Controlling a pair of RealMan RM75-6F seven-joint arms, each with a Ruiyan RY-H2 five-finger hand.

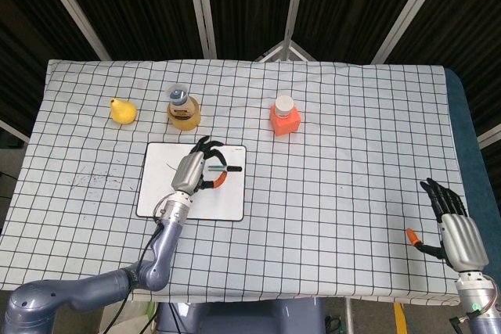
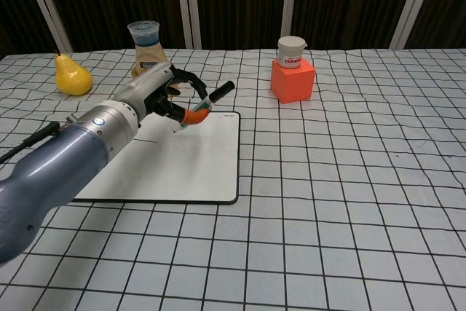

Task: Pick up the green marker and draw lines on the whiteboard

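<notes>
My left hand (image 1: 197, 171) (image 2: 169, 97) hovers over the right half of the whiteboard (image 1: 160, 202) (image 2: 215, 154) and pinches the green marker (image 1: 222, 167) (image 2: 206, 102). The marker's black cap end points right and up, its tip down toward the board. A short dark line (image 1: 171, 166) shows near the board's upper left; the arm hides most of it in the chest view. My right hand (image 1: 454, 224) rests open at the table's near right edge, seen only in the head view.
A yellow pear (image 1: 120, 110) (image 2: 71, 77) lies at the far left. A yellow-based bottle (image 1: 182, 107) (image 2: 143, 44) stands behind the whiteboard. An orange box with a white jar on top (image 1: 285, 116) (image 2: 293, 71) sits at centre back.
</notes>
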